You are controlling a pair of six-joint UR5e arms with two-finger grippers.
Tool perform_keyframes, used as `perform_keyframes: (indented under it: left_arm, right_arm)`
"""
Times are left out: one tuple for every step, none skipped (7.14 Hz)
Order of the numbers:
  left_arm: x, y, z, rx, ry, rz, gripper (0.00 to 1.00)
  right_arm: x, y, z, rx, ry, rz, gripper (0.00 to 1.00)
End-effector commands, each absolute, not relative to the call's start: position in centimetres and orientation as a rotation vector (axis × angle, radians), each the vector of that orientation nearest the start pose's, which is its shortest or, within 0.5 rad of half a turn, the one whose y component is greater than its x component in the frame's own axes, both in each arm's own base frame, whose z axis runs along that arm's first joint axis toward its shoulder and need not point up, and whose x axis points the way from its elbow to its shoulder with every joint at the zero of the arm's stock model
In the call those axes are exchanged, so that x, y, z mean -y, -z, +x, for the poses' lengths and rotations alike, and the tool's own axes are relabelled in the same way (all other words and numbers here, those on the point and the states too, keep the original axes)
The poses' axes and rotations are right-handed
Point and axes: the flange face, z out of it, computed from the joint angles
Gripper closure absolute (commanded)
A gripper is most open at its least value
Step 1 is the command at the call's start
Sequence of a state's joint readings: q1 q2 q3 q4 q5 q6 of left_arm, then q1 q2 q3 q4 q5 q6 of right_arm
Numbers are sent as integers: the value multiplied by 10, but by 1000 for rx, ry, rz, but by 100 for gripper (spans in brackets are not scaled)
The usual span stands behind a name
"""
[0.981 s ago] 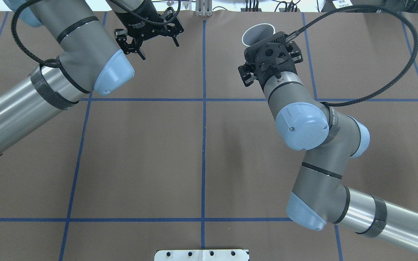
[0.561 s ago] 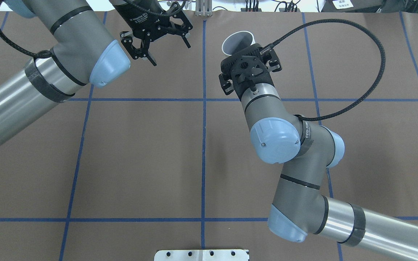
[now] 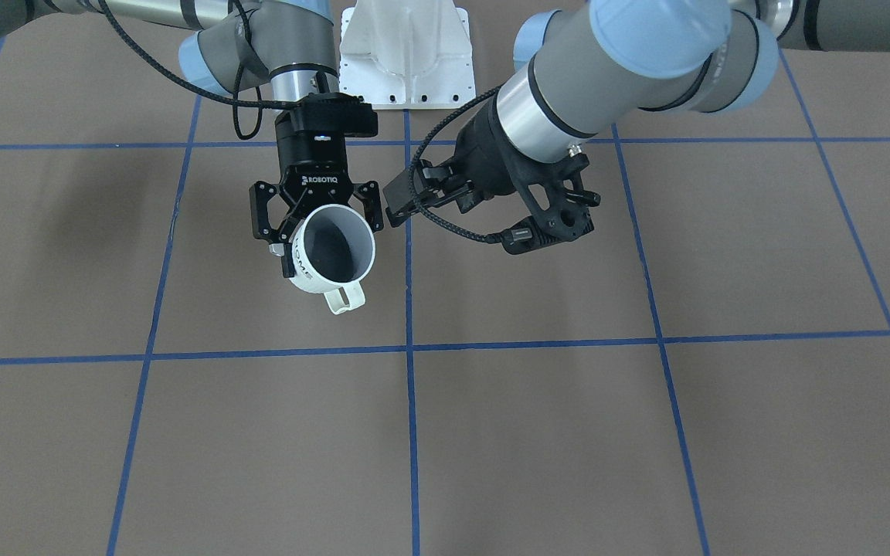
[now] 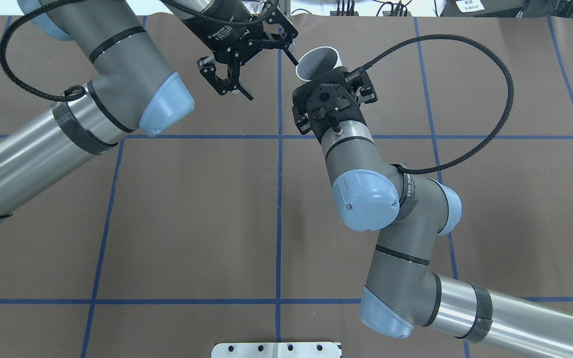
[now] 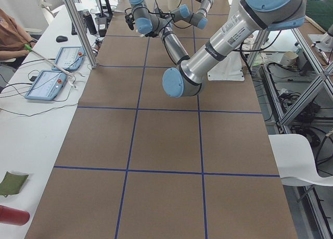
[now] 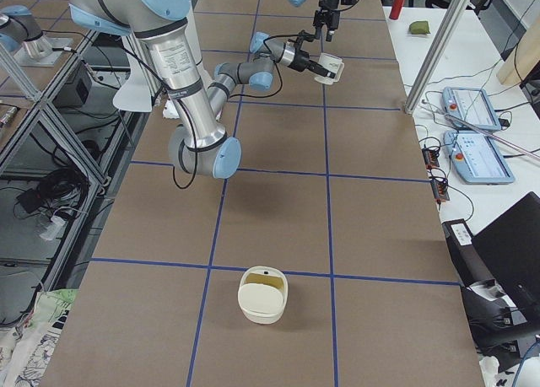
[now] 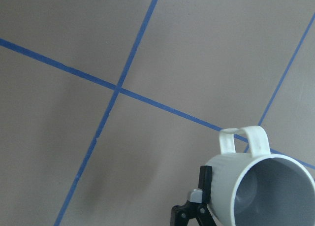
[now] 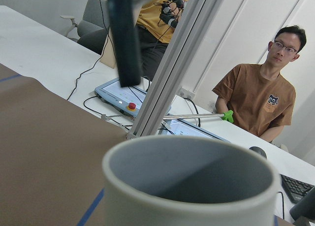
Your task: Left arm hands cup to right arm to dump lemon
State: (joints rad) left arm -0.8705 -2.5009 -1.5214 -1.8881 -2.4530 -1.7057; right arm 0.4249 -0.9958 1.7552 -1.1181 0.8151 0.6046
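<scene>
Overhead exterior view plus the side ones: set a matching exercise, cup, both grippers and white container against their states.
1 cup
2 left gripper
3 right gripper
4 white container

A jaws open, empty
B tipped, held aloft
C on the table, far from both arms
D jaws shut on the cup

Pairs: 1-B, 2-A, 3-D, 4-C

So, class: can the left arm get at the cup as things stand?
Probably yes. The left gripper is open and close beside the cup, with nothing between them; the right gripper clamps the cup's sides, leaving its handle free.
</scene>
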Motion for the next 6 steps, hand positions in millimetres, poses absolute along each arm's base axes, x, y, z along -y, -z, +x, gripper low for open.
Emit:
perform_keyframes:
  left_arm:
    - [570,-35,413,-1302,345,-304,0]
    - [574,-32,415,-1303,347,-301,0]
    - [578,-33,415,-1302,353,-294,0]
    - [578,-34,415,-1301,354,-294,0]
    - [579,-37,419,-1295,356,-300,2]
    - [580,-37,423,-1291,356,-304,7]
  right_arm:
    - [436,-181,-482,451,-3,1238,79]
    - [431,-180,-485,442,-6,1247,79]
    - [426,-179,-487,431,-15,1260,79]
    - [421,-178,-489,429,-18,1268,79]
    - [418,-176,-490,429,-22,1274,79]
    - [418,-176,-490,429,-22,1274,79]
